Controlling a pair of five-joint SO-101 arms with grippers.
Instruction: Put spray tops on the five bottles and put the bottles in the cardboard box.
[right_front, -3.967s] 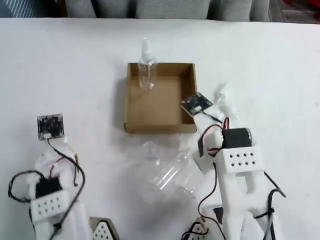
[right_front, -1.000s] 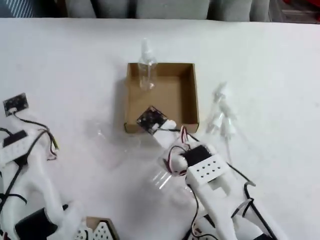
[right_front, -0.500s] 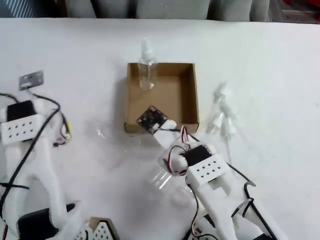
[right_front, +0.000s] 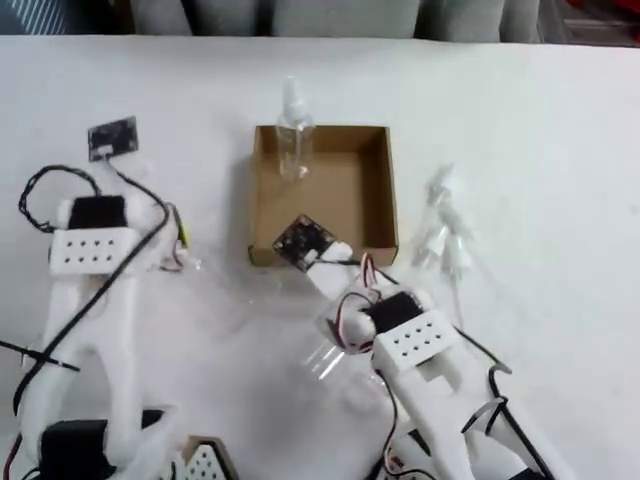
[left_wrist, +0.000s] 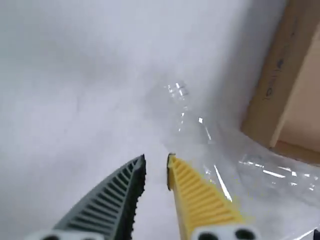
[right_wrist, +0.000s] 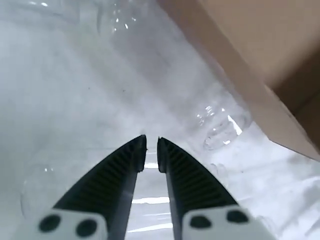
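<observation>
One capped bottle (right_front: 293, 145) stands in the far left corner of the box (right_front: 388, 190), tucked out of the way so that four more can fit, I'd say. The rest of the bottles (right_front: 335, 355) lie bare on the counter (right_front: 540, 130) just in front of the box, and the tops (right_front: 445, 235) sit in a loose pile off its right wall. The left gripper (left_wrist: 156, 165) hovers left of the box's near corner with a narrow gap and nothing between its jaws, nose aimed at a bottle neck, probably lining up a grab. The right gripper (right_wrist: 151, 145) hangs low by the box's near wall, jaws all but closed over a clear bottle. I can't tell whether it touches.
</observation>
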